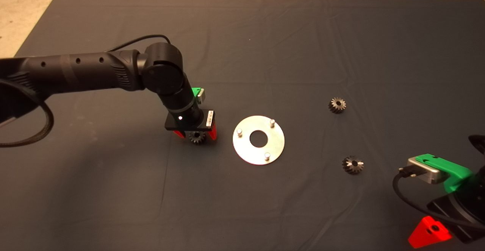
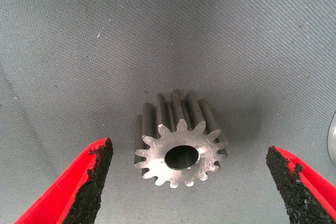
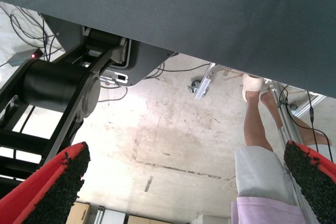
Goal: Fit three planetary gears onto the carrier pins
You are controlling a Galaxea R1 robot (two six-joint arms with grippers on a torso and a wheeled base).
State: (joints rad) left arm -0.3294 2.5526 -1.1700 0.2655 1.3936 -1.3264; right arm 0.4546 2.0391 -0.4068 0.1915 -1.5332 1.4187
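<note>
Left gripper [image 1: 196, 134]: it is lowered to the mat at about 9 o'clock from the disc, with its two red fingers spread wide to either side of one gear and not touching it; the grip is released.
Left fingers [image 2: 84, 182]: in the left wrist view the black pads stand well clear of the gear's teeth on both sides.
Gear at the left gripper [image 2: 180, 142]: it stands on the mat between the open fingers, upright on its end so that its bore faces up; in the head view it sits just beside the disc's 9 o'clock edge.
Disc [image 1: 258, 150]: flat, round and shiny with a large centre hole, it lies near the middle of the mat [image 1: 265, 46].
Carrier pins [image 1: 239, 131]: three short silver studs stand upright on the disc at roughly 10, 1 and 5 o'clock; all three are bare.
Second gear [image 1: 337, 105]: it lies on the mat at about 2 o'clock from the disc, well apart from it.
Third gear [image 1: 352, 164]: it lies on the mat at about 4 o'clock from the disc, also well apart.
Right gripper [image 1: 435, 228]: it waits at the lower right edge of the head view, away from the gears; its fingers [image 3: 52, 192] are spread open on nothing.
Right wrist view: it shows the mat's edge, the floor beyond, a black robot base and a person's leg [image 3: 257, 129].
</note>
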